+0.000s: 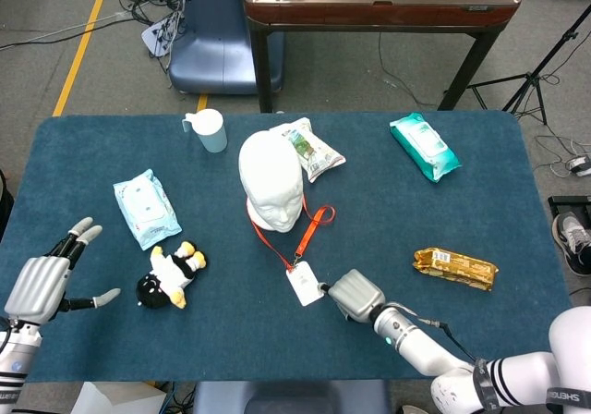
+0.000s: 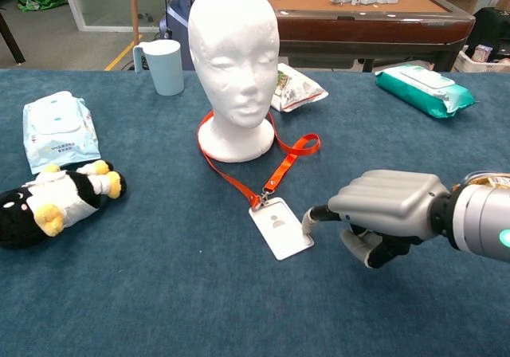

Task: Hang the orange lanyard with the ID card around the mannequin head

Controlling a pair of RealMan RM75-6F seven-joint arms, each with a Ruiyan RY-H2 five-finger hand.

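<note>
Two hands are visible. The right hand [image 2: 381,213], fingers curled, holds nothing; one fingertip lies just beside the ID card [image 2: 280,227]. The left hand [image 1: 44,280] is spread, empty. The orange lanyard [image 2: 283,156] circles the mannequin head [image 2: 233,54] base, flat on the table [image 2: 159,277].

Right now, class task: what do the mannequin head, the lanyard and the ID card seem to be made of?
Mannequin head: probably foam or polystyrene; matte white, faintly grainy, with no shine.
Lanyard: looks like woven fabric ribbon; flat, orange, lying limp in loops, with a small metallic-looking clip at the card.
ID card: seemingly a smooth plastic holder, white and flat; whether it has a clear sleeve is hard to tell.
</note>
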